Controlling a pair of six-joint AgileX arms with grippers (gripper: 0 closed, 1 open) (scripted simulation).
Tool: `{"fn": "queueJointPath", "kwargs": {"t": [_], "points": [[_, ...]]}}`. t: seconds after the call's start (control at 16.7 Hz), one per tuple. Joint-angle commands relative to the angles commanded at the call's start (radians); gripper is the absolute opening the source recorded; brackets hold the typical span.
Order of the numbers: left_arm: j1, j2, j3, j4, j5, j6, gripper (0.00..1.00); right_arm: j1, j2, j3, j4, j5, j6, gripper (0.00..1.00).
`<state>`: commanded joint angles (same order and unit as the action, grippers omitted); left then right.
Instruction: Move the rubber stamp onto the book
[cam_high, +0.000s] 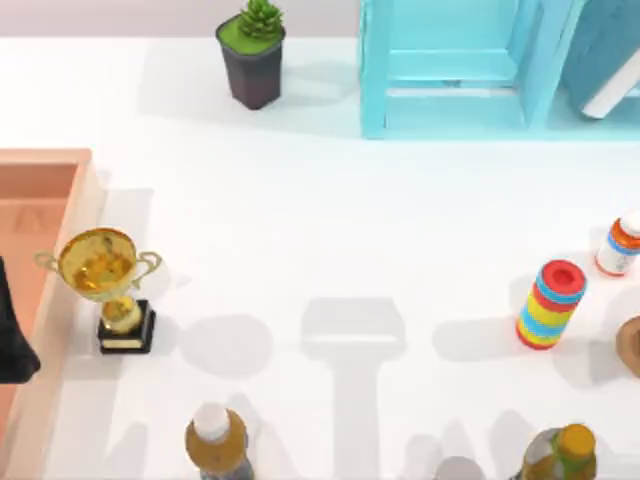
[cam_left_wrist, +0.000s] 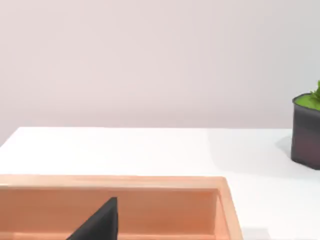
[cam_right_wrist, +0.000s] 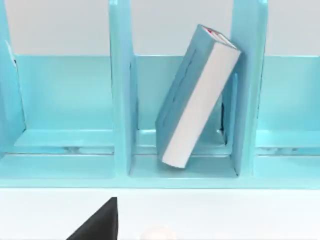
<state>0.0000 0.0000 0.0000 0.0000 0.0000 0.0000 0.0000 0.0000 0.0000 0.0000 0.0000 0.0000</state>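
The book (cam_right_wrist: 195, 95) has a teal cover and white page edges. It stands tilted in a bay of the light-blue shelf unit (cam_right_wrist: 122, 100) and leans on a divider; from above the book (cam_high: 605, 55) is at the far right back. A small brown rounded piece (cam_high: 630, 345) is cut off by the table's right edge, and I cannot tell whether it is the rubber stamp. A dark part of my left gripper (cam_left_wrist: 100, 222) hangs over the wooden tray (cam_left_wrist: 150, 182). A dark part of my right gripper (cam_right_wrist: 100, 222) faces the shelf, short of the book.
A gold trophy (cam_high: 110, 285) stands beside the wooden tray (cam_high: 60, 300) at the left. A potted plant (cam_high: 252, 55) is at the back. A rainbow-striped cylinder (cam_high: 550, 305) and an orange-and-white bottle (cam_high: 620, 245) stand at the right. Bottles (cam_high: 215, 440) (cam_high: 560, 455) line the front edge.
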Motion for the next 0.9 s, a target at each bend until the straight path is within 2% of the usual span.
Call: {"fn": "queueJointPath", "kwargs": {"t": [0.18, 0.42, 0.66, 0.9], "points": [[0.0, 0.0, 0.0, 0.0, 0.0, 0.0, 1.0, -0.001, 0.01, 0.006, 0.01, 0.0, 0.002, 1.0], [0.0, 0.0, 0.0, 0.0, 0.0, 0.0, 1.0, -0.01, 0.156, 0.081, 0.139, 0.001, 0.032, 1.0], [0.0, 0.0, 0.0, 0.0, 0.0, 0.0, 1.0, -0.02, 0.47, 0.2, 0.353, -0.008, 0.086, 1.0], [0.0, 0.0, 0.0, 0.0, 0.0, 0.0, 1.0, -0.029, 0.906, 0.329, 0.6, -0.022, 0.157, 1.0]]}}
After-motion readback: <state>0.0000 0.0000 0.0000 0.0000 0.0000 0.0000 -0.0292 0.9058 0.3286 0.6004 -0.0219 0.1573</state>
